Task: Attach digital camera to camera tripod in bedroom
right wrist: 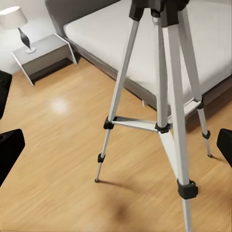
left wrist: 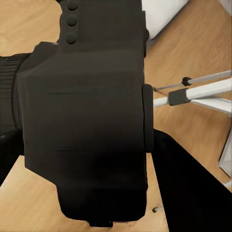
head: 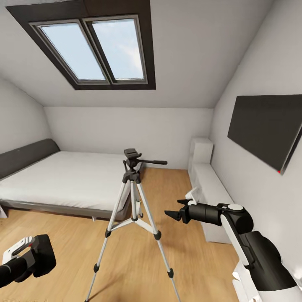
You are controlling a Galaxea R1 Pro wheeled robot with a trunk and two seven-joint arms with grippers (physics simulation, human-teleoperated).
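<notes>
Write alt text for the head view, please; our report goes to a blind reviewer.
A silver-legged camera tripod stands on the wooden floor in front of a low white bed, under a dark-framed skylight. The right gripper reaches toward the tripod with its fingers apart, empty. At lower left, the left arm carries the black digital camera.

At the lower right of the head view, the right arm [head: 251,247] was built of glossy black rounded segments alternating with white shells, with a white disc cap on one joint. Its black gripper [head: 176,208] ended in two pointed fingers. At the lower left, the left arm [head: 14,262] showed a black cylinder with a white bracket.
</notes>
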